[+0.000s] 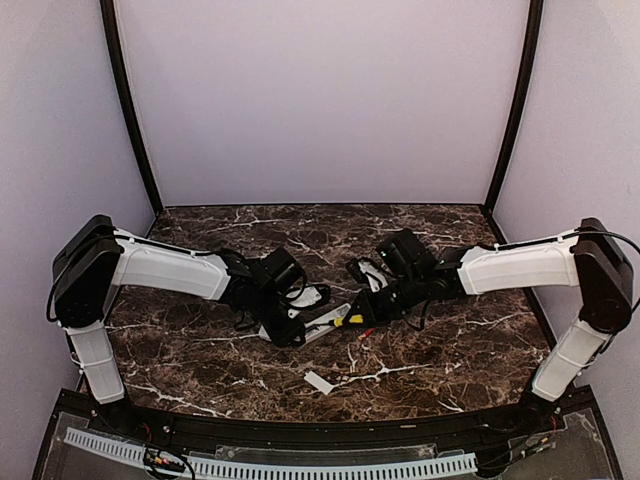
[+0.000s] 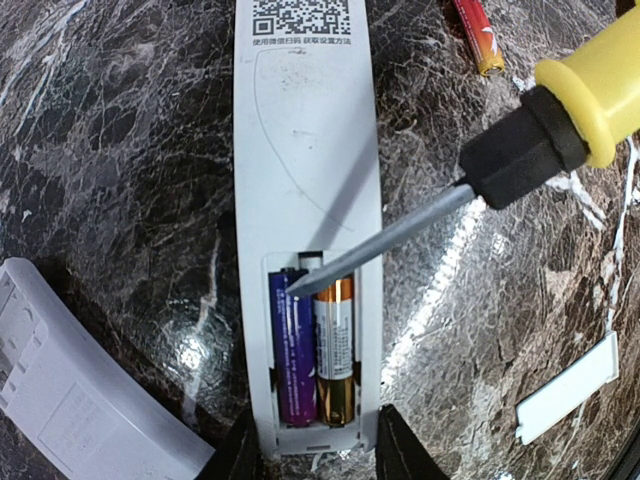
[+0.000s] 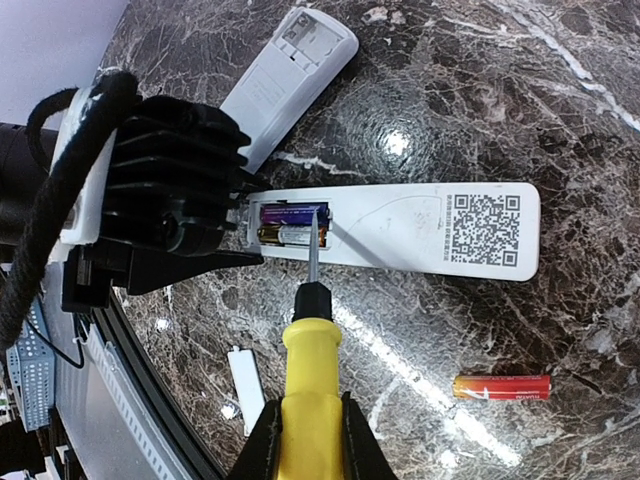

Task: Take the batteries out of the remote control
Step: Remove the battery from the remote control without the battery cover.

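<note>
A white remote point(image 2: 305, 150) lies back side up with its compartment open. Inside sit a purple battery point(image 2: 296, 350) and a gold-and-white battery point(image 2: 335, 350). A red battery point(image 3: 502, 387) lies loose on the table beside the remote. My left gripper point(image 2: 318, 455) is shut on the remote's compartment end, one finger on each side. My right gripper point(image 3: 310, 440) is shut on a yellow-handled screwdriver point(image 3: 312, 350). Its tip point(image 2: 292, 288) rests at the top end of the purple battery. In the top view both grippers meet at the table's middle, over the remote point(image 1: 325, 322).
A second white remote point(image 3: 290, 70) lies back up just beyond the left gripper, and shows in the left wrist view point(image 2: 70, 400). A flat white back cover point(image 3: 245, 385) lies near the table's front edge point(image 1: 319, 382). The table is dark marble.
</note>
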Action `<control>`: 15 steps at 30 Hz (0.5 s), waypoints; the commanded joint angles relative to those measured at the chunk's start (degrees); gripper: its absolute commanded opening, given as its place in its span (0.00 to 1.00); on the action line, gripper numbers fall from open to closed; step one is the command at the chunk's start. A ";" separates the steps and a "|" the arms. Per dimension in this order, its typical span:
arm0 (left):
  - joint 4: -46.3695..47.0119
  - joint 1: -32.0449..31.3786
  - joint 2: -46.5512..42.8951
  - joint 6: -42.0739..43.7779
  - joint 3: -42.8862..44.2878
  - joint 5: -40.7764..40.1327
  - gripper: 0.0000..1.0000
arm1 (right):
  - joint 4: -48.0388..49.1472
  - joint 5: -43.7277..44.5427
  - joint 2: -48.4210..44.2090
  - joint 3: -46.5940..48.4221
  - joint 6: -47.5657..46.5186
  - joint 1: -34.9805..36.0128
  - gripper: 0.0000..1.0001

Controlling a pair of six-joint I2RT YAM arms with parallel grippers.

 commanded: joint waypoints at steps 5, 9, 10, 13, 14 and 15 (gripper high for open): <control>-0.42 -1.19 1.92 0.86 -1.02 1.23 0.20 | -0.11 0.58 1.10 0.27 -0.41 0.64 0.00; -0.42 -1.25 2.02 0.88 -0.97 1.17 0.20 | -1.07 3.52 -0.14 0.65 -0.06 0.71 0.00; -0.40 -1.30 2.00 0.88 -1.01 1.17 0.20 | -1.13 4.03 -0.60 0.72 -0.13 0.67 0.00; -0.42 -1.30 1.98 0.86 -1.01 1.15 0.20 | -2.95 4.87 -0.72 2.15 -0.90 0.71 0.00; -0.42 -1.32 1.98 0.83 -0.98 1.21 0.20 | -3.60 4.95 -0.43 2.48 -1.09 0.71 0.00; -0.42 -1.29 1.93 0.81 -1.00 1.19 0.20 | -3.93 5.08 -0.33 2.54 -1.12 0.71 0.00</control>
